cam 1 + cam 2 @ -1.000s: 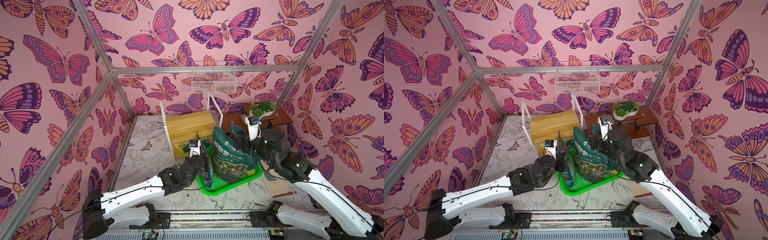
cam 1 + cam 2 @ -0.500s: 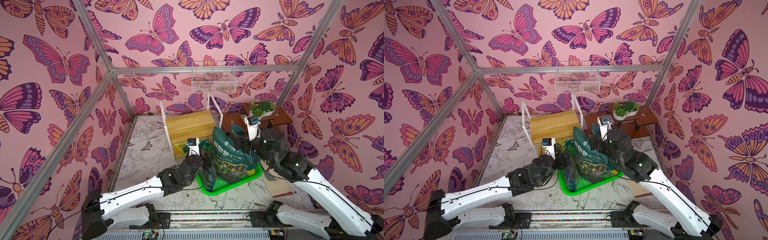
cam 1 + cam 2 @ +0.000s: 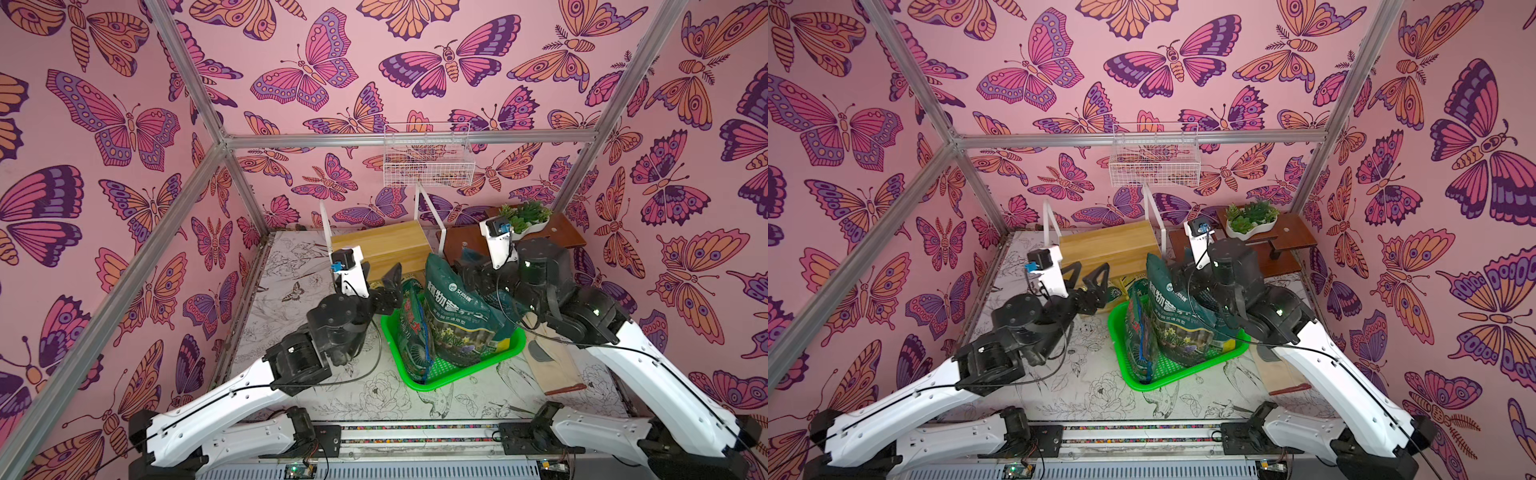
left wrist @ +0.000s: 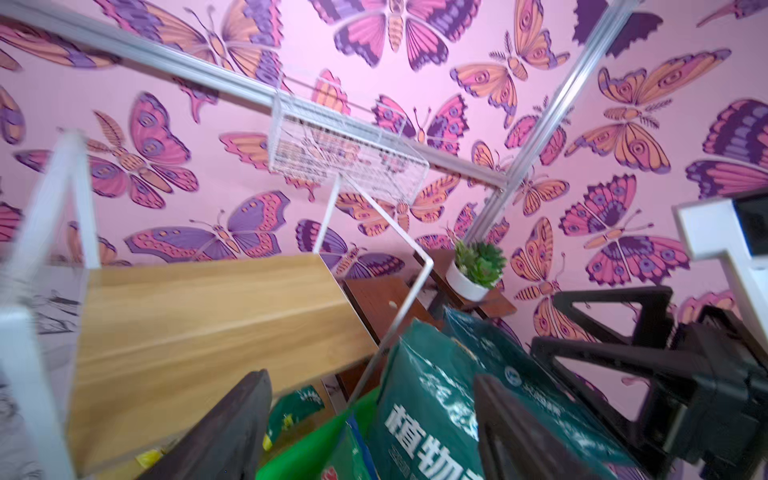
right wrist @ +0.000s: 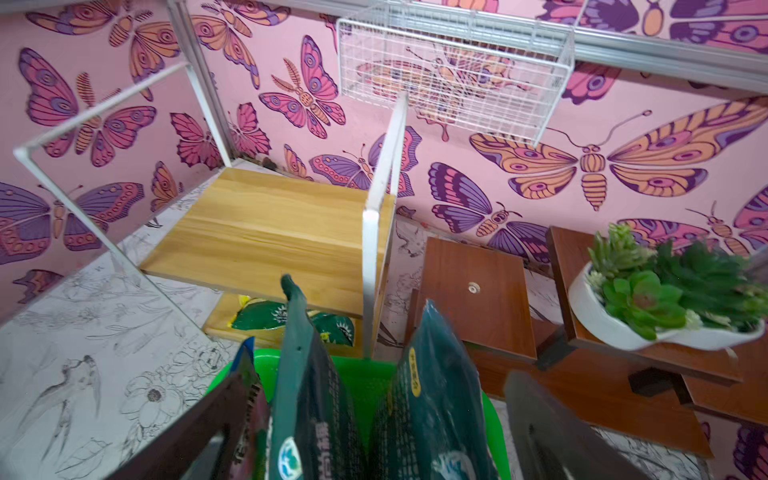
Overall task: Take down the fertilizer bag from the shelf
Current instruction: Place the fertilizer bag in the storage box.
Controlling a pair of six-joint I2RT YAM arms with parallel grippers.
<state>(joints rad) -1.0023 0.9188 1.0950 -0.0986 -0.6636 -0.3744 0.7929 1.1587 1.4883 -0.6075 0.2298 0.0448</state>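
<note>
Five bags of fertilizer by my count: three stand on edge in the green tray — a red-patterned bag at its 9 o'clock side, a big green bag in the middle, a teal bag behind at 1 o'clock — propped on each other, which is likely what holds them upright. The other two bags lie flat on the lower plank of the shelf, at the tray's 11 o'clock, not yet taken down. One tray sits on one table. Two pincers: the left pincer, jaws spread and empty, hangs just beside the tray at 10 o'clock, well placed, I judge, to reach those bags. The right pincer is released too, its fingers wide on either side of the bag tops with no squeeze that I can see, perhaps guarding against a topple. One wire basket, one brown stand and one potted plant sit from 12 to 2 o'clock, out of the way.
</note>
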